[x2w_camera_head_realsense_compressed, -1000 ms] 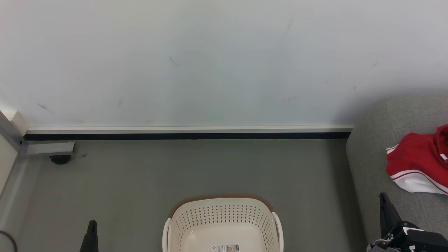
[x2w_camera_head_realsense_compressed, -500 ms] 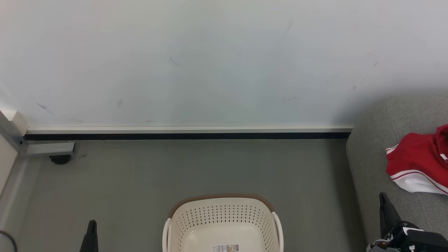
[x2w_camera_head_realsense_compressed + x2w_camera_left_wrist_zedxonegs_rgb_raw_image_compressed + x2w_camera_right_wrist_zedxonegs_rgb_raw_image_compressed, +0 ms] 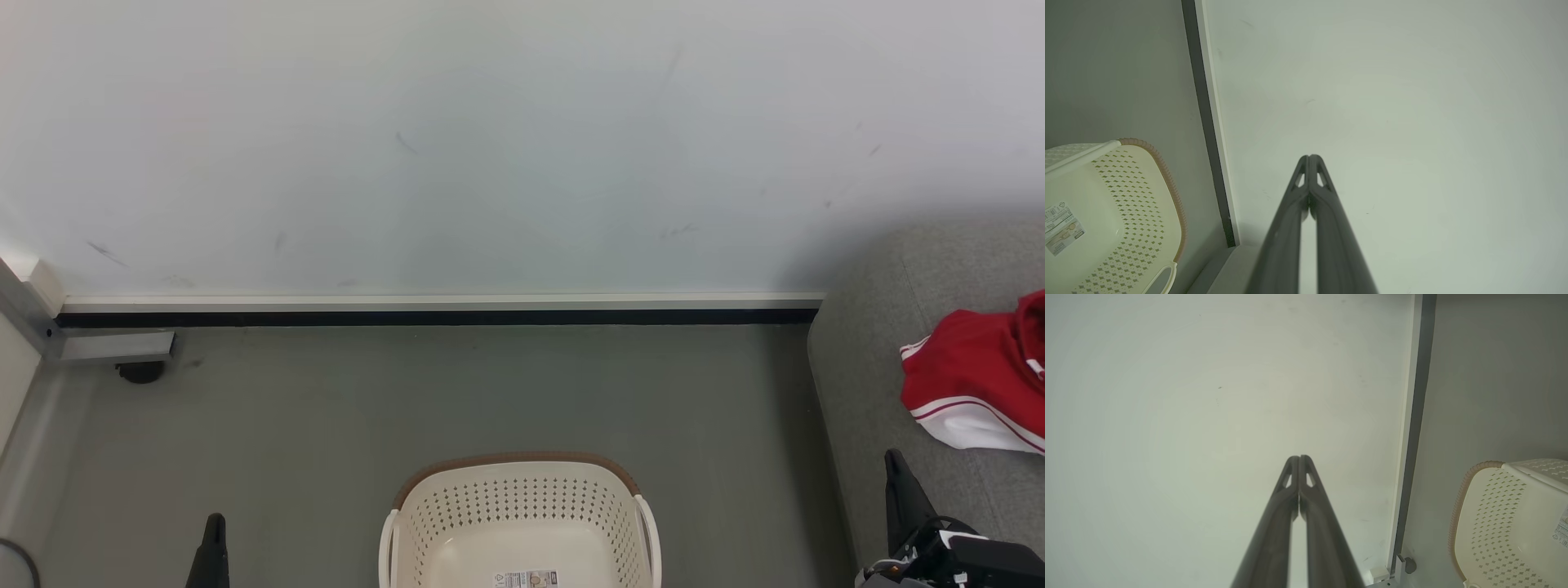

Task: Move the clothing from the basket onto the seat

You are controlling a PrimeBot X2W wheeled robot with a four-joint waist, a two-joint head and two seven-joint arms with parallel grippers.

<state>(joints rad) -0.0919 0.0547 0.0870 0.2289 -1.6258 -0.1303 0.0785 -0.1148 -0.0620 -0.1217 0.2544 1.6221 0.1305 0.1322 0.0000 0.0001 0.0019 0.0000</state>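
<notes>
The cream basket (image 3: 520,498) with a brown rim stands on the floor at the bottom centre of the head view, holding nothing but a sticker (image 3: 525,579) on its base. It also appears in the left wrist view as the basket (image 3: 1139,204) and in the right wrist view as the basket (image 3: 1506,514). The red and white clothing (image 3: 976,384) lies on the grey seat (image 3: 873,359) at the right. My left gripper (image 3: 215,523) is shut, left of the basket; my left gripper (image 3: 1310,157) shows its tips pressed together. My right gripper (image 3: 894,457) is shut beside the seat; tips meet at my right gripper (image 3: 1299,458).
A pale wall (image 3: 490,147) with a white and black baseboard (image 3: 441,310) runs behind the grey floor (image 3: 408,392). A metal frame foot with a black caster (image 3: 140,371) sits at the left corner.
</notes>
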